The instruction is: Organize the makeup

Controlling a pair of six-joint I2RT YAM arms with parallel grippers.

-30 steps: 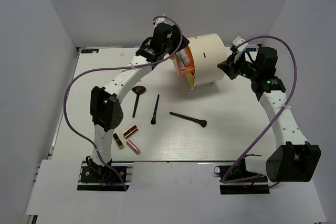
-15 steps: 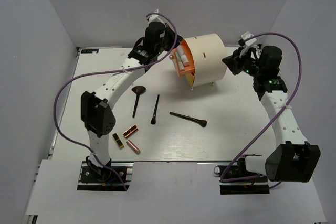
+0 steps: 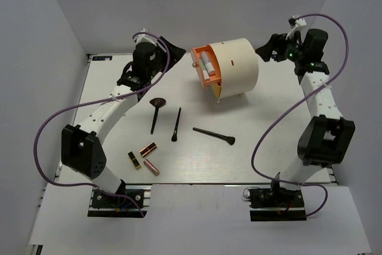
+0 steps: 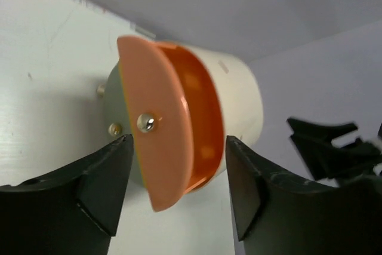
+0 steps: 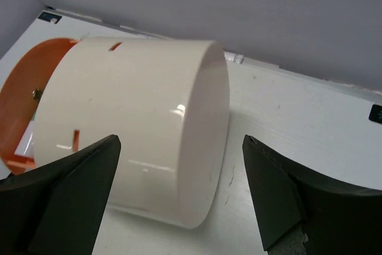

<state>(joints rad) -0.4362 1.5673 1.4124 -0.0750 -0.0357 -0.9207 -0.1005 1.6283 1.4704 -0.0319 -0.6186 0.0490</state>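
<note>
Brushes (image 3: 176,125) three, lipsticks (image 3: 148,148) three, loose on table (image 3: 268,147); left hand (image 4: 179,141), right hand (image 5: 179,147) spread wide.

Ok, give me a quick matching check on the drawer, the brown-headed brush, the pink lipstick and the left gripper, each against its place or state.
1 orange drawer
2 brown-headed brush
3 pink lipstick
4 left gripper

A open, holding nothing
B pulled partway out of the cream cylinder
C leftmost brush on the table
D tube nearest the front edge

Pairs: 1-B, 2-C, 3-D, 4-A
</note>
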